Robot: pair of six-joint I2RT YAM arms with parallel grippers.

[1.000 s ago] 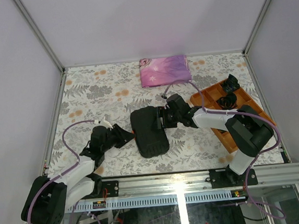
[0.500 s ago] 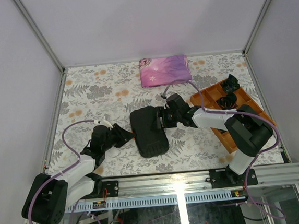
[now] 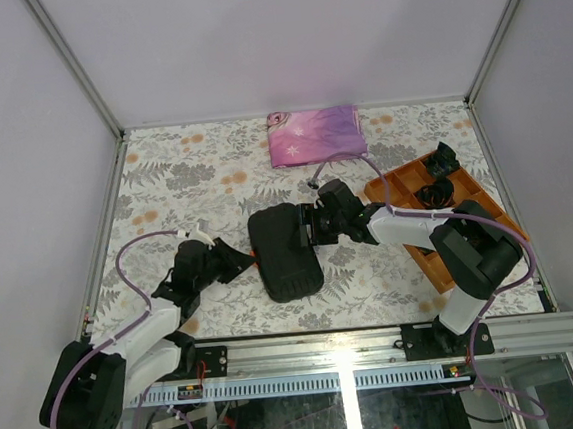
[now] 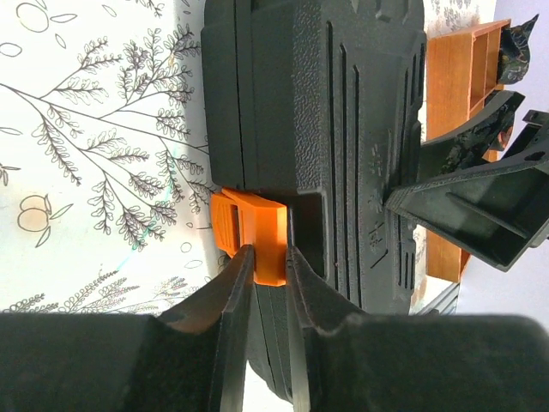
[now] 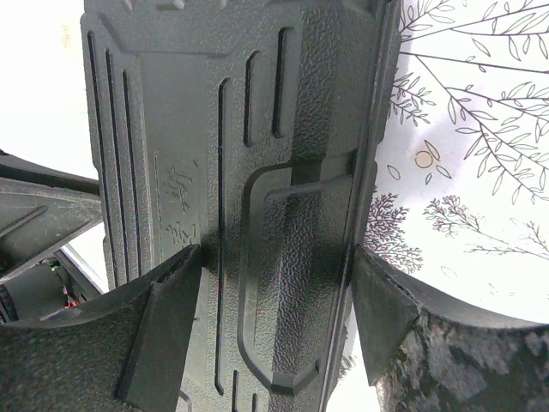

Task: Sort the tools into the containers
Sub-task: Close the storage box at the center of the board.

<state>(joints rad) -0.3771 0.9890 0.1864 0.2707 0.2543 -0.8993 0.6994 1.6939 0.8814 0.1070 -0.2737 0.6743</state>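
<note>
The black tool case (image 3: 285,250) lies closed in the middle of the table. My left gripper (image 3: 245,261) is at its left edge and is shut on an orange latch (image 4: 257,232) of the case (image 4: 343,137); both fingers pinch the latch's lower end. My right gripper (image 3: 308,226) is closed on the right side of the case, one finger on the lid and one past the edge. No loose tools show.
An orange compartment tray (image 3: 438,226) with black coiled bundles stands at the right, partly under my right arm. A folded pink-purple cloth (image 3: 316,135) lies at the back. The table has a leaf-print cover (image 3: 173,184).
The case has shifted very slightly to the left with both grippers on it. Otherwise nothing has visibly changed.
</note>
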